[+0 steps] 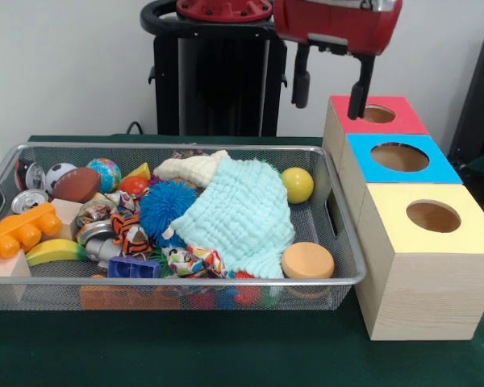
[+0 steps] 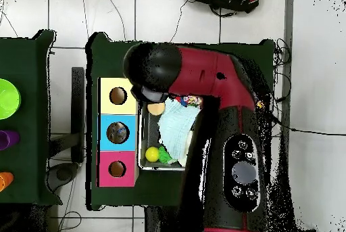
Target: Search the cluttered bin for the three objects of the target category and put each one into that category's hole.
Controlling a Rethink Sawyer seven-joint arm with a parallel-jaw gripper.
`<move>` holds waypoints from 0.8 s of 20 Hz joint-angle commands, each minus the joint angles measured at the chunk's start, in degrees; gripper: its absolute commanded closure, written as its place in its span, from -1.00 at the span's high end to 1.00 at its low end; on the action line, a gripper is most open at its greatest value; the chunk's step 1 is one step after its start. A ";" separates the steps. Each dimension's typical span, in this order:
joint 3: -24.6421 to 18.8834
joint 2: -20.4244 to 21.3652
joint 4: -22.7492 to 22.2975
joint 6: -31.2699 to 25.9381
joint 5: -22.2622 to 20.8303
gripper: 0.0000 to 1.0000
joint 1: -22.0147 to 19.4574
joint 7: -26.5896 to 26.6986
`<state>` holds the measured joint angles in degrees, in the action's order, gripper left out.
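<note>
Tool (image 1: 331, 93) open, empty, hanging above bin edge by yellow box | no bottles visible in bin (image 1: 8, 173) | risk: aqua cloth (image 1: 238, 214) snagging, dragging clutter at 9 o'clock of blue hole (image 1: 399, 156)

Blue-topped hole (image 1: 399, 156) unobstructed; cloth (image 1: 242, 214) blankets bin (image 1: 185, 282) centre.

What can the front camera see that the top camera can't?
Only the front view shows the end effector, open and empty above the bin's edge by the yellow-topped box, and most toys in the bin, like the blue spiky ball. Only the overhead view shows something inside the blue-topped box's hole. Both show the pale cloth, the yellow ball and all three boxes.
</note>
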<state>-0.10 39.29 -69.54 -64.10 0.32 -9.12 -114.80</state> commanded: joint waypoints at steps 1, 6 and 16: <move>-6.31 -7.39 14.76 -6.94 -2.31 1.00 -1.41 3.05; -5.96 -11.27 19.42 -5.16 -3.59 1.00 -0.94 4.07; -5.40 -12.84 21.11 -2.82 -4.03 1.00 1.09 5.48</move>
<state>-0.71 29.57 -48.70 -65.72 -0.54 -8.85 -114.80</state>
